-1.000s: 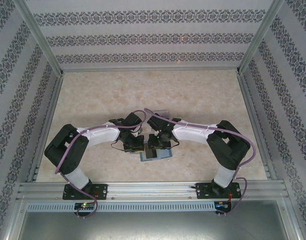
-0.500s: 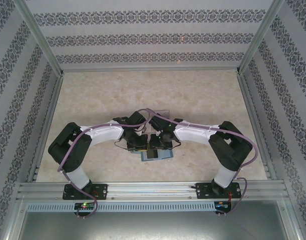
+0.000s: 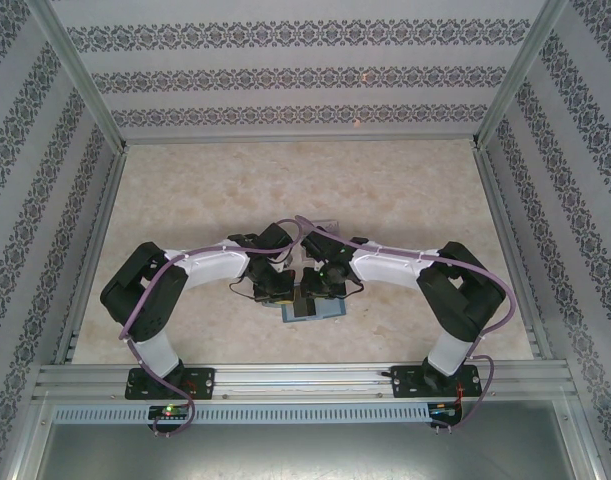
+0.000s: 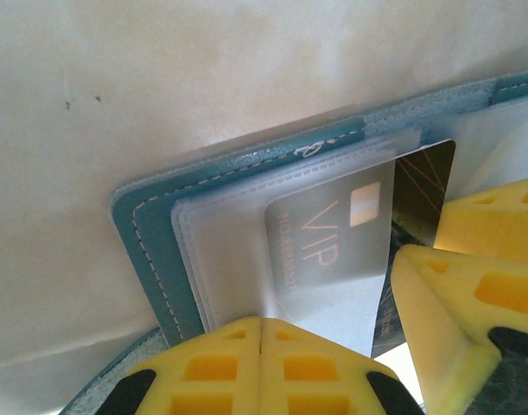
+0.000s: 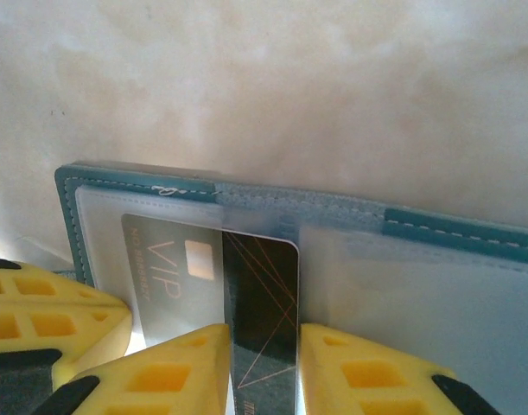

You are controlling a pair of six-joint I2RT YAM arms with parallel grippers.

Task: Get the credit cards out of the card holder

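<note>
The teal card holder (image 3: 315, 312) lies open on the table between both arms, its frosted clear pockets facing up (image 4: 220, 251) (image 5: 436, 285). A dark credit card (image 5: 262, 294) marked VIP sticks halfway out of one pocket (image 4: 423, 186). My left gripper (image 3: 278, 290) (image 4: 262, 322) is shut, its fingertips pinching the near edge of that clear pocket beside the card. My right gripper (image 3: 322, 285) (image 5: 264, 363) has its jaws apart. Its yellow fingers (image 5: 350, 372) stand on either side of the card's bare dark strip. Any other cards are hidden.
A clear plastic tray (image 3: 323, 222) sits just behind the two wrists, mostly covered by them. Pale marble-look table (image 3: 385, 190) stretches to the patterned walls at the back and sides. An aluminium rail (image 3: 305, 378) runs along the near edge.
My left arm has shifted slightly right, keeping its gripper on the card holder beside the right gripper. The right gripper has barely shifted.
</note>
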